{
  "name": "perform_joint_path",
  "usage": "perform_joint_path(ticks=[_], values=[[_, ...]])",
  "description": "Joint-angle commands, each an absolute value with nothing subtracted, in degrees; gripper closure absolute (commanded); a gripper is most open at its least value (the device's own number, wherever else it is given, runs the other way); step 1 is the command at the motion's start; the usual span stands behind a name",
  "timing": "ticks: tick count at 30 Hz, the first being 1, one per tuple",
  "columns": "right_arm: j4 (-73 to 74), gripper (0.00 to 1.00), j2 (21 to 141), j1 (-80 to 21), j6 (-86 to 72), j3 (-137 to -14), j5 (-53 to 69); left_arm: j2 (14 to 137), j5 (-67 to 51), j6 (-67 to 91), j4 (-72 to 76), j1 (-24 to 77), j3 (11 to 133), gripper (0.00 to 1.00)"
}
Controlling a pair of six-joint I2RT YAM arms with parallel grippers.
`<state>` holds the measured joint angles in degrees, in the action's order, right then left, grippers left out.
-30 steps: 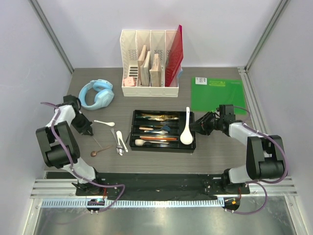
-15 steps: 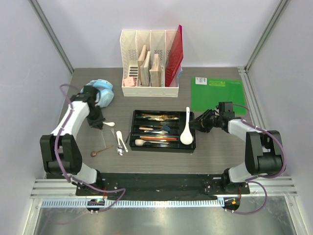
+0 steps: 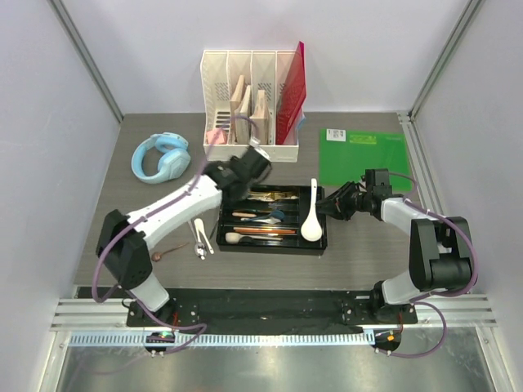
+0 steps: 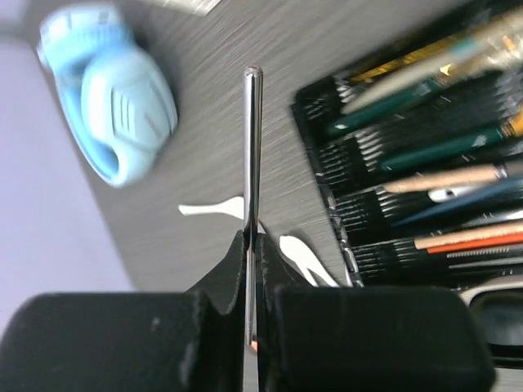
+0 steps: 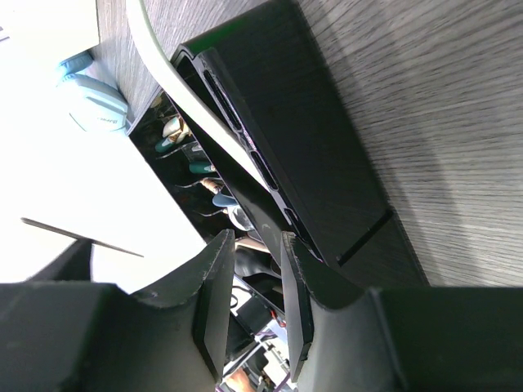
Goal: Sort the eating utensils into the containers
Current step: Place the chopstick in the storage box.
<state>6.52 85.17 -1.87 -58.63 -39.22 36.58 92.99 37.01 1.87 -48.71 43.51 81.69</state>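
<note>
L gripper [image 4: 252, 238] clamped on thin silver utensil [image 4: 253, 147], held over table by left end of black cutlery tray [image 3: 270, 249]. R gripper [image 5: 252, 245] jaws half apart at tray's right wall; can't tell if gripping. White soup spoon [image 3: 310, 220] in tray's right compartment.

Left arm [image 3: 167, 212]: extended from its base forward and to the right, forearm slanted across the workspace. Left gripper [image 4: 252, 242]: jaws closed tight on a thin silver utensil handle [image 4: 253, 139], which projects straight out beyond the fingertips. Right arm [image 3: 429, 245]: elbow folded near its base, forearm held low and reaching leftward. Right gripper [image 5: 252, 245]: fingers [image 5: 214, 278] parted, with a moderate gap between them.
</note>
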Motion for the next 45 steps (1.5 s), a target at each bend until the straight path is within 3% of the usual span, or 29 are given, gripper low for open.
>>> perform_joint_path(ticks=[1,5,20,36,45], values=[[7.1,0.65,84.5,-1.9,-58.4,-41.0,36.4,95.0,46.4,-11.9,-39.8,50.7,77.2,1.00],[7.1,0.65,84.5,-1.9,-58.5,-40.6,36.4,93.2,40.0,-16.7,-35.8,54.7,74.9,1.00],[7.3,0.65,84.5,-1.9,-58.6,-39.9,36.4,99.7,34.5,-24.0,-25.0,63.9,69.0,1.00],[8.3,0.65,83.1,-1.9,-58.6,-38.1,36.0,104.2,25.7,-25.2,-21.7,64.1,63.3,1.00],[9.0,0.65,82.9,-1.9,-58.5,-38.2,36.0,106.1,27.5,-25.4,-19.8,64.1,64.0,1.00]])
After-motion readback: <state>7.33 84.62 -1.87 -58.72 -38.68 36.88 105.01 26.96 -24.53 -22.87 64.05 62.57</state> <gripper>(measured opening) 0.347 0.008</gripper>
